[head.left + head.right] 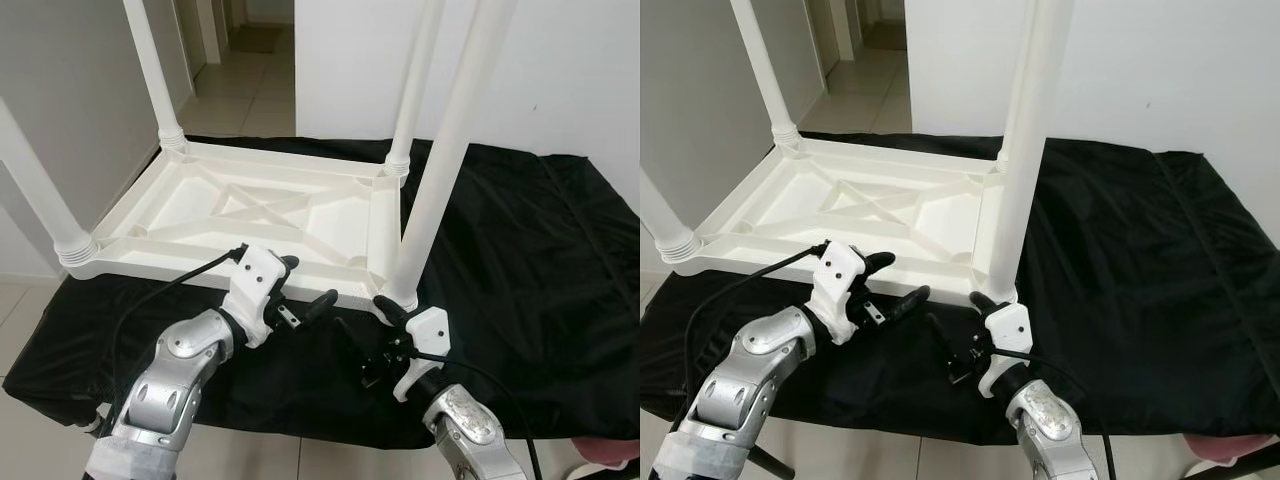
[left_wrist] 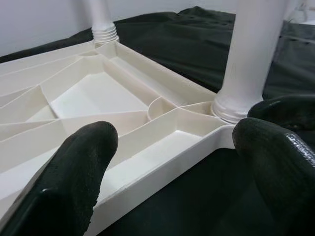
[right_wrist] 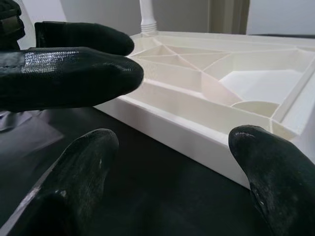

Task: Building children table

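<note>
While the white children's table [image 1: 250, 215] lies upside down on the black cloth [image 1: 520, 260] at centre frame, legs pointing up, you have both grippers low in the frame at its near edge: left gripper [image 1: 305, 290] spread wide, grasping nothing; right gripper [image 1: 375, 335] likewise released beside the near-right leg [image 1: 440, 170].

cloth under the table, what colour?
Black cloth, plain, no pattern; the left eye view shows it best.

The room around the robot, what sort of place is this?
Probably a home: a tiled floor leads into a hallway, plain white walls stand behind, and an upturned white children's table lies on a black sheet.
</note>
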`<state>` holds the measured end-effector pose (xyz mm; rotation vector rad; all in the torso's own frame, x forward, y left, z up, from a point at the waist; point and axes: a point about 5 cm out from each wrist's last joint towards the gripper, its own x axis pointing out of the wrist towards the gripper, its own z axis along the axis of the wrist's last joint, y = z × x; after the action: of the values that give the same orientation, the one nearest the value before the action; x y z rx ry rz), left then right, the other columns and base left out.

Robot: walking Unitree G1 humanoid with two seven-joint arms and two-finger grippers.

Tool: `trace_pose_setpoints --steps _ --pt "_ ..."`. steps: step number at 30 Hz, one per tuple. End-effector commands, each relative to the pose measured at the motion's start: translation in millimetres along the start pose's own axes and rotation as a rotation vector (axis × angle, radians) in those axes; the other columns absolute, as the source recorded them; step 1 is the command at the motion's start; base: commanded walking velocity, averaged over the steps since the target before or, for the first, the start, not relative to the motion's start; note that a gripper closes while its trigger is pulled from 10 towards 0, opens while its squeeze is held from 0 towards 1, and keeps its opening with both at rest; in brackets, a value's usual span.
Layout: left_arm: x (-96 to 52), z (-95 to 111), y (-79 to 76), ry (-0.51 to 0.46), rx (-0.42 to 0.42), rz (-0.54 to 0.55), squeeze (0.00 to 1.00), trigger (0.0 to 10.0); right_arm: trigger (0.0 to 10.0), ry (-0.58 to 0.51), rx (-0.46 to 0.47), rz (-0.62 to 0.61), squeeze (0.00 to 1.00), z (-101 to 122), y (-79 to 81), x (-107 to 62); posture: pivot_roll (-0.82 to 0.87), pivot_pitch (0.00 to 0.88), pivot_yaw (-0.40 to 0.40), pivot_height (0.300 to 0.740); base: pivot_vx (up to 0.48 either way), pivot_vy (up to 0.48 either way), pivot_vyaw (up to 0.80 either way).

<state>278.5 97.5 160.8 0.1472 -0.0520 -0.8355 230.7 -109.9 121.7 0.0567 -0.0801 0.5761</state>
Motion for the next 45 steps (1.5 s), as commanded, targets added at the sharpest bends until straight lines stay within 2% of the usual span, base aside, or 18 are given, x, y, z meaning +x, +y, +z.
trace_pose_setpoints --steps 1,5,8,10,16,18,22,27,31,33,35,37,38,39,45 --pt "0.1 -1 8.1 0.006 0.015 0.135 0.00 10.0 10.0 0.009 0.020 0.005 0.00 -2 -0.9 2.7 -0.06 0.000 0.018 0.740 0.000 0.000 0.00" --pt "-0.7 -1 10.1 -0.005 0.034 0.129 0.00 10.0 10.0 -0.002 -0.002 -0.015 0.00 -1 -13.7 11.9 -0.06 0.000 0.024 0.740 0.000 0.000 0.00" --pt "-0.6 -1 10.2 -0.006 0.034 0.126 0.00 10.0 10.0 -0.003 -0.003 -0.017 0.00 -1 -15.6 13.1 -0.06 0.000 0.024 0.740 0.000 0.000 0.00" --pt "-0.8 -11 7.2 0.049 0.025 0.075 0.00 10.0 10.0 -0.010 -0.010 -0.053 0.00 -1 -27.0 17.8 -0.07 0.000 0.040 0.740 0.000 0.000 0.00" --pt "-2.1 -20 5.4 0.103 0.047 0.020 0.00 10.0 10.0 -0.012 -0.006 -0.059 0.00 0 -30.3 22.1 -0.08 0.000 0.054 0.740 0.000 0.000 0.00" --pt "-3.6 -24 6.3 0.127 0.080 -0.016 0.00 10.0 10.0 -0.022 -0.006 -0.084 0.00 2 -34.3 24.5 -0.09 0.000 0.068 0.740 0.000 0.000 0.00" --pt "-4.4 -25 6.7 0.134 0.089 -0.025 0.00 10.0 10.0 -0.026 -0.009 -0.095 0.00 2 -35.9 24.9 -0.09 0.000 0.071 0.740 0.000 0.000 0.00" --pt "-11.7 -34 20.1 0.183 0.168 -0.065 0.00 10.0 10.0 -0.052 -0.006 -0.290 0.00 3 -60.9 24.6 -0.09 0.000 0.102 0.740 0.000 0.000 0.00" --pt "-11.7 -34 22.6 0.188 0.174 -0.067 0.00 10.0 10.0 -0.053 -0.009 -0.309 0.00 2 -63.7 24.2 -0.09 0.000 0.102 0.740 0.000 0.000 0.00" --pt "-10.0 -33 28.2 0.188 0.179 -0.071 0.00 10.0 10.0 -0.054 -0.013 -0.378 0.00 0 -73.8 20.5 -0.10 0.000 0.109 0.740 0.000 0.000 0.00" --pt "-9.6 -33 29.6 0.187 0.181 -0.072 0.00 10.0 10.0 -0.055 -0.015 -0.397 0.00 0 -76.6 19.4 -0.10 0.000 0.112 0.740 0.000 0.000 0.00" --pt "-8.8 -34 33.0 0.190 0.181 -0.069 0.00 10.0 10.0 -0.053 -0.023 -0.494 0.00 -2 -90.1 11.5 -0.10 0.000 0.117 0.740 0.000 0.000 0.00" --pt "-8.8 -34 33.0 0.190 0.181 -0.069 0.00 10.0 10.0 -0.053 -0.023 -0.494 0.00 -2 -90.1 11.5 -0.10 0.000 0.117 0.740 0.000 0.000 0.00" --pt "-8.1 -36 36.1 0.194 0.188 -0.067 0.00 10.0 10.0 -0.042 -0.046 -0.567 0.00 -4 -100.1 4.9 -0.10 0.000 0.120 0.740 0.000 0.000 0.00" --pt "-7.1 -37 38.7 0.189 0.191 -0.067 0.00 10.0 10.0 -0.047 -0.050 -0.607 0.00 -5 -104.3 0.4 -0.10 0.000 0.118 0.740 0.000 0.000 0.00"
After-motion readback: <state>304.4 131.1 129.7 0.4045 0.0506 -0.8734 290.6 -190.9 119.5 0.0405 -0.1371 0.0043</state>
